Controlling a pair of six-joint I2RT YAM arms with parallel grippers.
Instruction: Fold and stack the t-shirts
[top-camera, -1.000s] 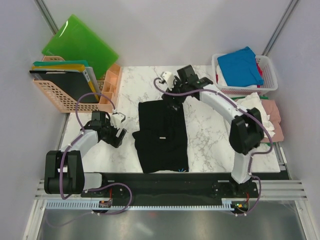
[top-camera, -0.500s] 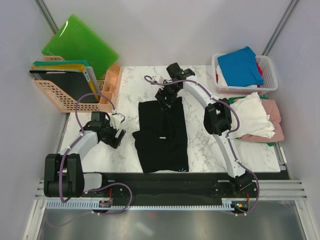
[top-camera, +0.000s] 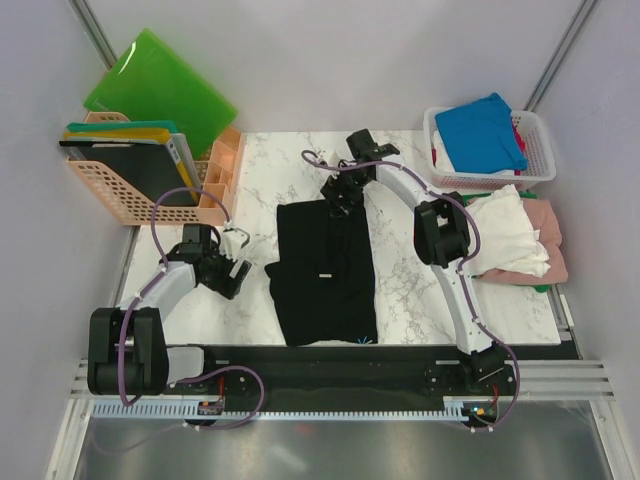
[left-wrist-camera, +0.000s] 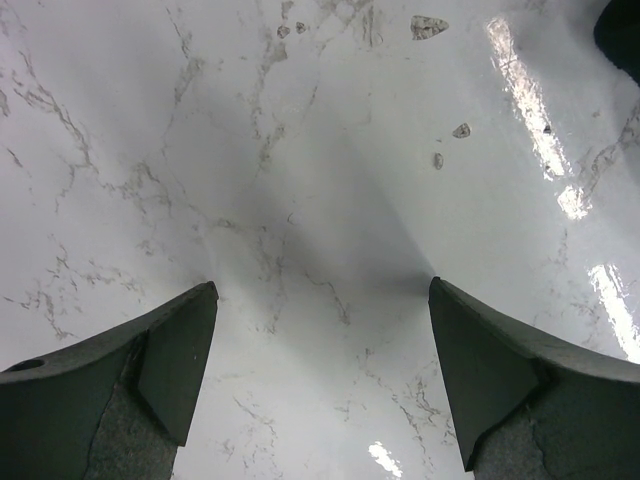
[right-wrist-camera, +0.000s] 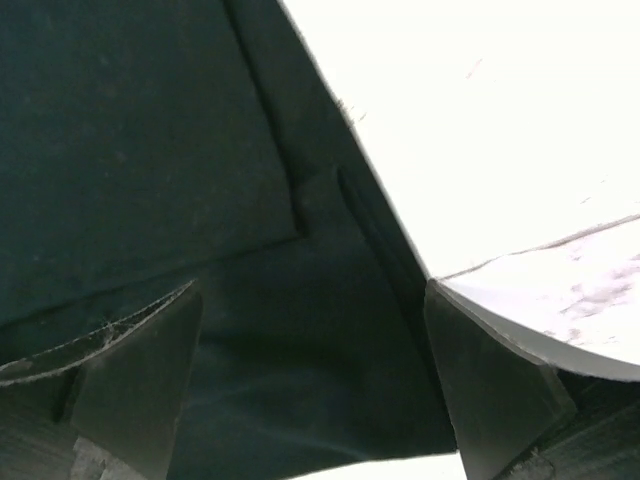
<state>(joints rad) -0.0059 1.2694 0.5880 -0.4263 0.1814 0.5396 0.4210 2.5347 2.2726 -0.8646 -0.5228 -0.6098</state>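
1. Centre of the worktop (top-camera: 410, 265): black t-shirt (top-camera: 325, 270) lying flat, white neck label up, one sleeve jutting left.
2. The right pincer (top-camera: 341, 196) is released, jaws wide, low over the shirt's far edge. Black cloth fills the gap below it, none of it clamped.
3. The left pincer (top-camera: 232, 270) is released over bare marble just left of the shirt, grasping nothing.
4. Far right: blue t-shirt (top-camera: 480, 130) on top in the white basket (top-camera: 541, 150). The white t-shirt (top-camera: 505, 235) and pink t-shirt (top-camera: 552, 240) are heaped just nearer.
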